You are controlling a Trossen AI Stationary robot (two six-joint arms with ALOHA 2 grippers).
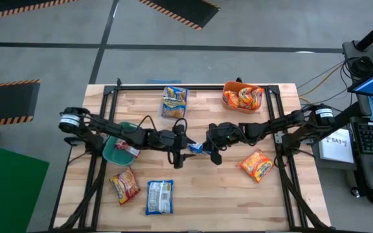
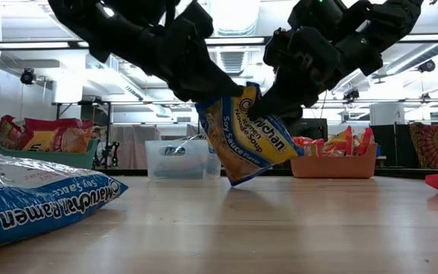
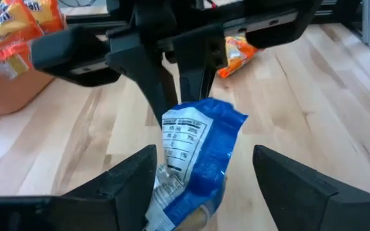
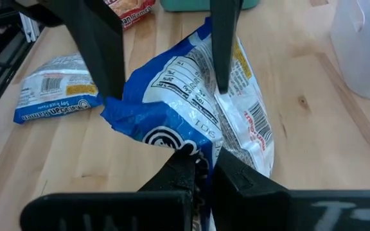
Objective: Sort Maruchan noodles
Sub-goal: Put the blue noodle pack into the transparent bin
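Blue noodle packet (image 4: 191, 115) pinched by right gripper (image 4: 201, 168), left gripper (image 3: 201, 173) wide, possibly touching

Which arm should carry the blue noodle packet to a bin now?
Left. The right gripper is shut on the blue Maruchan packet, while the left gripper is open around it, closing to take it.

Blue-and-yellow noodle packet (image 2: 251, 135), orange bin (image 1: 242, 96)
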